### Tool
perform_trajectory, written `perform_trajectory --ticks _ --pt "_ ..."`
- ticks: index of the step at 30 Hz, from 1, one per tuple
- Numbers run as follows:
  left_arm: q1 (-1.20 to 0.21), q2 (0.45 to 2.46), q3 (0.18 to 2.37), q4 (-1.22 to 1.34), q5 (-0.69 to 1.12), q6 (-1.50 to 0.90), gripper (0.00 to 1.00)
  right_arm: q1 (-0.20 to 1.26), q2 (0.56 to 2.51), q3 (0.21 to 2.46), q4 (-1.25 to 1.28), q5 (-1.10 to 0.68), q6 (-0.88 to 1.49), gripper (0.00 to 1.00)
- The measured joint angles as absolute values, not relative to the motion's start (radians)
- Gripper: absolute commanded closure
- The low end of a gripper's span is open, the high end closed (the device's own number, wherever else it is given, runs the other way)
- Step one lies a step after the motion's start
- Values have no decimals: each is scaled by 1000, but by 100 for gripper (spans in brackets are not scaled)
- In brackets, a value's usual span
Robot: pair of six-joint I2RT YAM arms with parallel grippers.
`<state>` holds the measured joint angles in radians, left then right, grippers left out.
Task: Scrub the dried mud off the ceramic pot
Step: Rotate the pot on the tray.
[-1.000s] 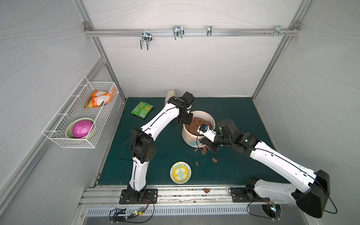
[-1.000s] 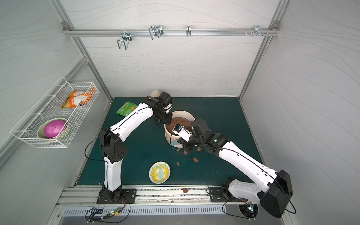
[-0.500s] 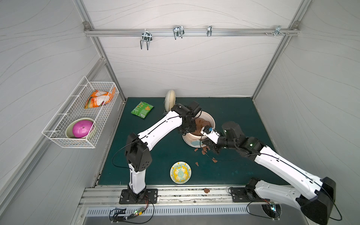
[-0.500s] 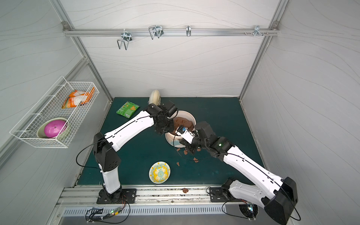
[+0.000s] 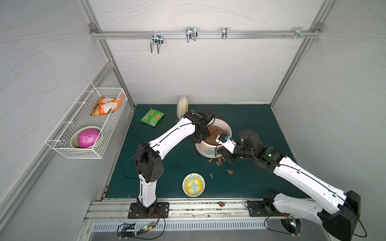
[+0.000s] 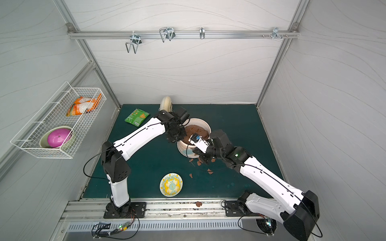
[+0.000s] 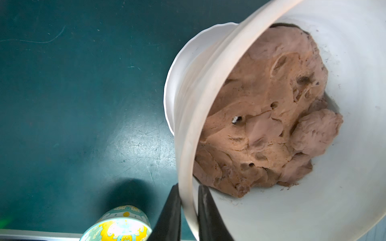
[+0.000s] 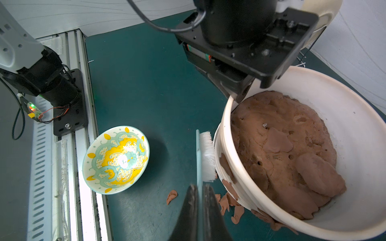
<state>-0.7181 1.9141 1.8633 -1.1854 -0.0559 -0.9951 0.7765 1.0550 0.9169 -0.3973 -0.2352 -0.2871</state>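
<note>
The cream-white ribbed ceramic pot (image 5: 227, 126) (image 6: 204, 122) stands mid-mat, holding a big brown soil mass (image 7: 271, 108). My left gripper (image 7: 189, 186) (image 5: 201, 139) is shut on the pot's rim (image 7: 208, 83), one finger outside the wall and one inside. My right gripper (image 8: 199, 186) (image 5: 224, 156) is shut on the thin pale-blue handle of a brush, whose white bristles (image 8: 206, 154) press on the pot's outer wall. Dried mud patches (image 8: 226, 167) cling to that wall. Loose reddish-brown flakes (image 8: 172, 196) (image 5: 229, 171) lie on the mat beside the pot's base.
A yellow-patterned dish (image 5: 193, 184) (image 8: 116, 159) sits near the front edge. A green packet (image 5: 152, 117) and an upright cream disc (image 5: 182, 106) lie at the back. A wire basket (image 5: 87, 123) on the left wall holds a bowl with a pink ball.
My left arm shifted slightly at the pot's left rim, and its gripper is closed on the rim. My right arm with the brush shifted slightly right.
</note>
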Motion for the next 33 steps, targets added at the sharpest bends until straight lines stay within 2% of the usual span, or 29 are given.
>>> perform_trajectory --ticks 16,22,33 --pt "-662 1932 1886 -1169 8 -863 100 787 1061 870 -377 -57 -268 100" --pt "-660 1950 1914 -1188 -4 -831 100 804 1018 844 -449 -1 -242 100" --pt "-659 1976 1953 -1220 -41 -791 100 876 1016 865 -428 -70 -225 100"
